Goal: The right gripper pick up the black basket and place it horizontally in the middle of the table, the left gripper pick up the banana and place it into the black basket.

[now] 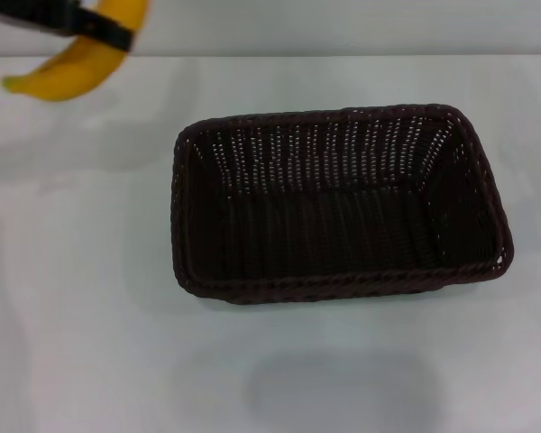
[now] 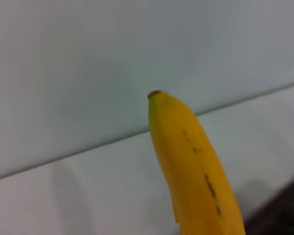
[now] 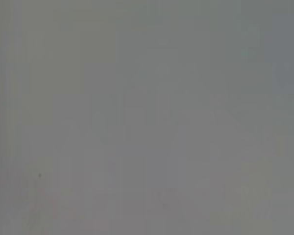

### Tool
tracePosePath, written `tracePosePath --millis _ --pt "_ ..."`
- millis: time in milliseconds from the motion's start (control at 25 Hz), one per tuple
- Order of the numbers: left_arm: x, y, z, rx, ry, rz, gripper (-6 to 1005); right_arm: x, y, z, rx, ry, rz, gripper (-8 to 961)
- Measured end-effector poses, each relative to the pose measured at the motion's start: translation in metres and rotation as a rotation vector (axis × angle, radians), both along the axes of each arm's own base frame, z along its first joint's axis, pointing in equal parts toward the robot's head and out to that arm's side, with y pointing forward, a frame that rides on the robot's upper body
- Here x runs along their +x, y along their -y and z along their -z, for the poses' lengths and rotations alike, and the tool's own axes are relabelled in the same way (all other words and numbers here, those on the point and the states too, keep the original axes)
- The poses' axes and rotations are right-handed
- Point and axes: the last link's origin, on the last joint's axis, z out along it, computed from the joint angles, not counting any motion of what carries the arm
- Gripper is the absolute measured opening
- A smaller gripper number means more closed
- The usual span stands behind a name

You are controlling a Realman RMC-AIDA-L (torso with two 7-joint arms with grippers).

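The white tabletop (image 1: 72, 343) carries the black basket (image 1: 338, 203), which lies lengthwise near its middle (opening upward). The left end effector (image 1: 81, 25) is clamped on the banana (image 1: 81, 63), holding it above the far left of the tabletop, well apart from the basket. The right end effector appears in no view.

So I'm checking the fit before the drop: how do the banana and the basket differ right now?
The banana is bright yellow and curved; the basket is near-black, woven and rectangular. The banana is far smaller. It is held up in the left gripper at the table's far left, while the basket rests open and empty mid-table.
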Motion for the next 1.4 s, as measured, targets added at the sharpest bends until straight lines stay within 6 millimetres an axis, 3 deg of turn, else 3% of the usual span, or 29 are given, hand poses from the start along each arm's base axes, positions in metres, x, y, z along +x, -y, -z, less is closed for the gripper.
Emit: tracePosePath --millis 120,320,640,760,920,1120,1280,1400 --pt "0.029 0.002 0.016 -0.130 0.050 0.092 535 -0.001 0.000 -0.001 0.003 0.001 -0.005 571" --pt "0.048 0.007 0.045 -0.282 0.045 0.150 542 -0.004 0.000 -0.007 0.026 -0.007 -0.036 574" --pt "0.064 0.021 0.095 -0.432 -0.034 0.232 553 -0.007 0.006 -0.014 0.059 -0.020 -0.078 580" --pt "0.066 0.022 0.102 -0.436 -0.054 0.242 557 -0.006 0.008 -0.015 0.060 -0.021 -0.080 582" --pt "0.068 0.017 0.105 -0.392 -0.071 0.282 562 -0.002 0.012 -0.016 0.065 -0.021 -0.069 585" --pt "0.064 0.004 0.099 -0.243 -0.061 0.355 754 0.002 0.018 -0.023 0.093 -0.018 -0.069 588" --pt "0.047 0.001 0.083 -0.041 -0.028 0.413 840 0.003 0.025 -0.030 0.125 0.022 -0.092 591" --pt "0.022 0.002 0.069 0.157 -0.007 0.424 883 0.004 0.028 -0.036 0.154 0.043 -0.099 593"
